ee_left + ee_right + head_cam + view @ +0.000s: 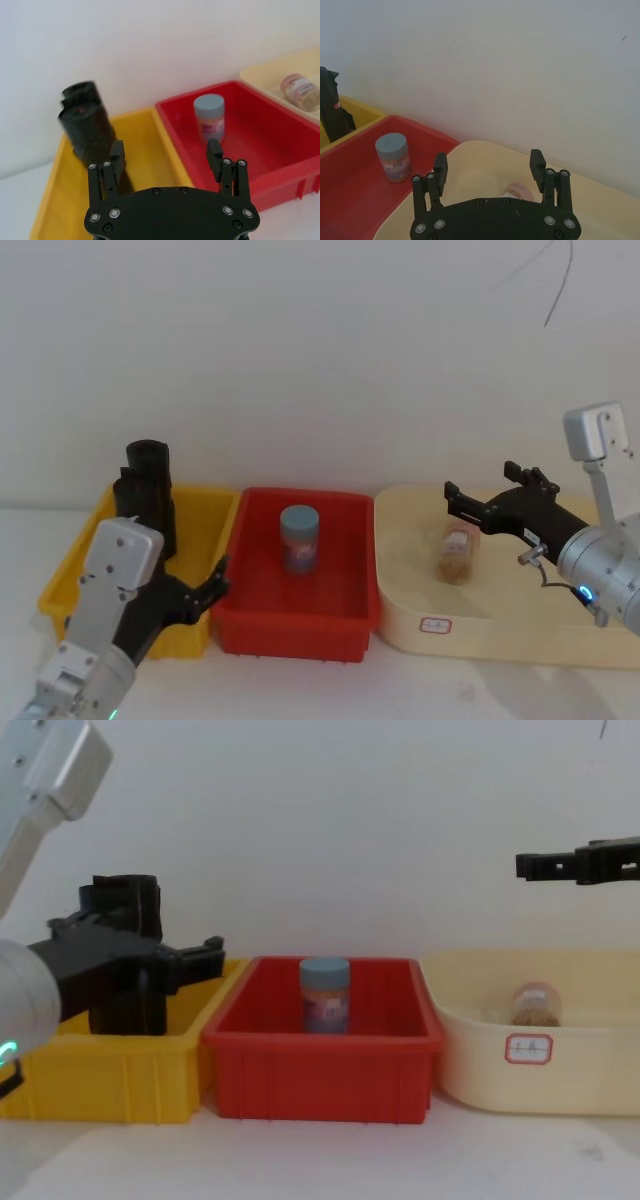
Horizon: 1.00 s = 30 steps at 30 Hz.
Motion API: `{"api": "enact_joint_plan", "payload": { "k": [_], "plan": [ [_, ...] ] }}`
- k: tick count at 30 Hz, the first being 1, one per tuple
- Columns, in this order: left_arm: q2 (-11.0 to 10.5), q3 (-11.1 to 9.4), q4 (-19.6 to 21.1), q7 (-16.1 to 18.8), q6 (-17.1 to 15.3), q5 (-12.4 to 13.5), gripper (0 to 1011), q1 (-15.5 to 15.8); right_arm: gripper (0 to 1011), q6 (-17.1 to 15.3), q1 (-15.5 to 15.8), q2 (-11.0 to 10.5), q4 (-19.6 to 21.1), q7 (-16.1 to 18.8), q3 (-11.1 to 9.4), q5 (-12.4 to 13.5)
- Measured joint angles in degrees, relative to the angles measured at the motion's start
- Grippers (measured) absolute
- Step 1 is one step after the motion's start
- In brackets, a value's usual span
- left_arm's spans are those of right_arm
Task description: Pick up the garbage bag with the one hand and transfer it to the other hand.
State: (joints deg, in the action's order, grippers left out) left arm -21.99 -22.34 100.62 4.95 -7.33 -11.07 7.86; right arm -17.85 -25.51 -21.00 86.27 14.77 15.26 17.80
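3 bins: a yellow bin [68,590], a red bin [300,628] and a cream tray [500,640] stand side by side, left to right.
Garbage bag: the garbage bag [152,465] is a black roll standing in the far part of the yellow bin, long axis upright, top well above the rim. A shorter black roll [126,495] stands against its left side.
Left gripper: the left gripper [166,152], green light at the wrist, hangs over the near right part of the yellow bin, fingers spread wide with nothing between them.
Key relation: the roll lies ahead of this gripper and a little to the left — in the left wrist view it lines up with 1 finger, not the gap. As I judge it, the gripper must shift left and go forward so its fingers pass either side of the roll without catching the shorter one.
Right gripper: the right gripper [480,483], blue light at the wrist, is held above the cream tray, fingers apart and empty. It is well apart from the roll, with the red bin between, so the left arm is nearer.
Other things: a blue-lidded jar [299,538] stands upright in the red bin, and a second jar [458,552] lies on its side in the cream tray.
Surface and room: a white table [300,690], with a plain white wall [300,340] close behind the bins — little room beyond the roll, open space above.
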Motion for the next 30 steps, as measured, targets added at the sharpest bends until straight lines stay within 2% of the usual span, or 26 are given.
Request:
{"api": "enact_joint_plan", "payload": {
  "k": [5,12,21,30],
  "plan": [
    [-0.4,1.8,2.3,1.4,-2.9,-1.0,1000,-2.6,1000,0.0,0.0,0.0,0.0,0.0,0.0,0.0],
    [-0.9,4.1,3.0,1.7,-6.0,-2.6,1000,-4.4,999,0.0,0.0,0.0,-0.1,0.0,0.0,0.0],
    [-1.3,6.0,0.3,-0.3,-8.2,-4.6,1001,-3.4,1000,0.0,0.0,0.0,-0.1,0.0,0.0,0.0],
    [-1.6,6.6,-1.6,-3.5,-9.7,-6.2,1001,-1.3,1000,0.0,0.0,0.0,-0.1,0.0,0.0,0.0]
  ]
}}
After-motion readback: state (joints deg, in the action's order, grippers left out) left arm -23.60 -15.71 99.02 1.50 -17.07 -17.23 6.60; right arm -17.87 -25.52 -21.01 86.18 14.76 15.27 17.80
